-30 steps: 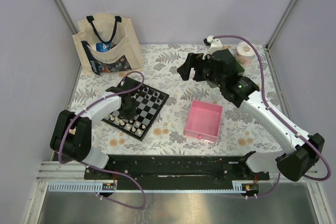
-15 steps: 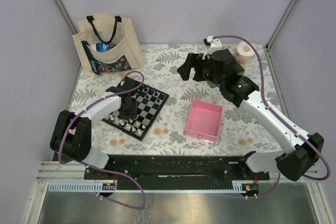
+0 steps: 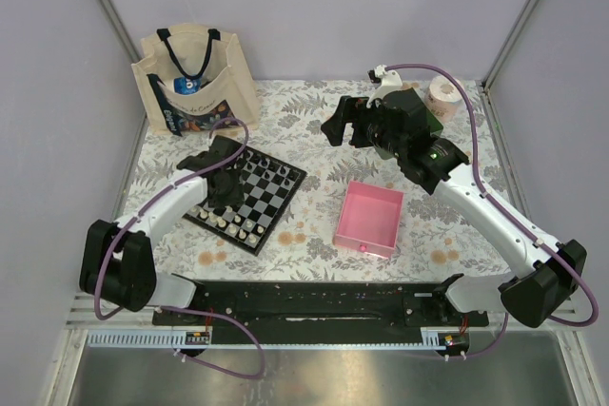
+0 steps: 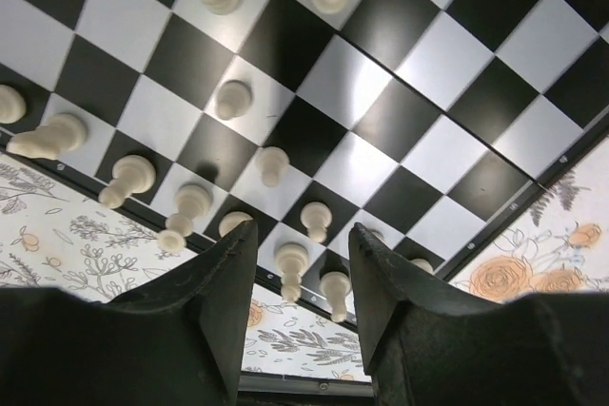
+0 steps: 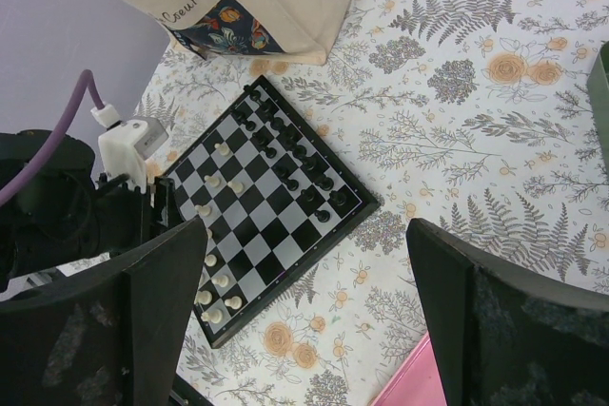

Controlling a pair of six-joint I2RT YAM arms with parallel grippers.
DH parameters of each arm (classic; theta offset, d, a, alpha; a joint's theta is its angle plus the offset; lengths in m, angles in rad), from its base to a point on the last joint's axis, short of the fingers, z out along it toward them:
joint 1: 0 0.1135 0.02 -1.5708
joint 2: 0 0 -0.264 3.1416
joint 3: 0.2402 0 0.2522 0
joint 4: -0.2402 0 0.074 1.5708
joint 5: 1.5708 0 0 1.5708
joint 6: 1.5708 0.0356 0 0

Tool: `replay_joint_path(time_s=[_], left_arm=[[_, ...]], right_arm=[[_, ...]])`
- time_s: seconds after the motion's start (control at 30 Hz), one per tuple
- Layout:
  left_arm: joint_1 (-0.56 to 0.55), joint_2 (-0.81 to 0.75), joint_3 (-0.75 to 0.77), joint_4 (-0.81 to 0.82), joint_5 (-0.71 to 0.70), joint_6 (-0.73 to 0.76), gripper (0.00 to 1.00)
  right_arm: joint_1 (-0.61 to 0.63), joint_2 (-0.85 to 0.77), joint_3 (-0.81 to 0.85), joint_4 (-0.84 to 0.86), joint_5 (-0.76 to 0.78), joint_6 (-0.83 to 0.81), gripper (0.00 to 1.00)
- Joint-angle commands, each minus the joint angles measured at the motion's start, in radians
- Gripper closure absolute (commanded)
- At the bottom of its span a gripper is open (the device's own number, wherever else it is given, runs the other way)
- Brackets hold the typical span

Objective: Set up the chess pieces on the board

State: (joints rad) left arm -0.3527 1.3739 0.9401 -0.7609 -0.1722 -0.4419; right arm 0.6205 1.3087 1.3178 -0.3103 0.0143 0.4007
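The board point(image 3: 264, 203) lies left of centre on the flowered table. Black chess pieces point(image 3: 273, 174) stand along its far right side and cream ones point(image 3: 235, 225) along its near side. My left gripper point(image 3: 221, 178) hangs over the board's left part, open and empty. In the left wrist view the board point(image 4: 457, 45) fills the frame, cream pieces point(image 4: 273, 163) stand in rows, and the gripper point(image 4: 303, 235) is open above the edge pieces. My right gripper point(image 3: 347, 125) is raised high at the back, wide open and empty. Its view shows the board point(image 5: 276, 225) far below the gripper point(image 5: 304, 230).
A pink tray point(image 3: 369, 219) sits right of the board, its corner in the right wrist view point(image 5: 411, 387). A tote bag point(image 3: 195, 81) stands at the back left. A roll point(image 3: 441, 94) sits at the back right. A green edge point(image 5: 601, 92) shows at the right.
My left gripper has moved a little back over the board, and its arm has swung left. The right arm has not moved.
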Motion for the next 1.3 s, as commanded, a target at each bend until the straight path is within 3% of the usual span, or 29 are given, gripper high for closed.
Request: replay_joint_path(time_s=[0.0, 0.5, 1.27], left_arm=[[0.057, -0.004, 0.017, 0.015, -0.024, -0.012, 0.53], [0.083, 0.126, 0.068, 0.029, 0.005, -0.001, 0.6], [0.089, 0.168, 0.057, 0.066, 0.0, -0.012, 0.74]], right_arm=[[-0.007, 0.003, 0.001, 0.047, -0.007, 0.003, 0.04], [-0.008, -0.003, -0.002, 0.05, -0.002, -0.002, 0.04], [-0.011, -0.019, -0.014, 0.048, 0.003, -0.01, 0.04]])
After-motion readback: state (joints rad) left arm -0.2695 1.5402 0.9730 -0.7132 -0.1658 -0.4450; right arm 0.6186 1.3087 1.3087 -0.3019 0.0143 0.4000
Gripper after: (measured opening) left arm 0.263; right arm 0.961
